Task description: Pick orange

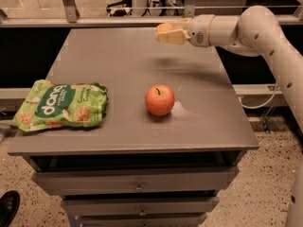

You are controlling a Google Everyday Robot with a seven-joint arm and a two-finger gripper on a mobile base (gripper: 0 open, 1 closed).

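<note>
My gripper is above the far right part of the grey table, raised off the surface. Its cream fingers are shut on the small yellow-orange orange, which shows only as a rounded top between them. The larger red-orange apple with a dark stem sits on the table nearer the front, well below and in front of the gripper.
A green snack bag lies at the table's front left. Drawers are below the tabletop. A rail runs behind the table. A dark shoe is at the lower left floor.
</note>
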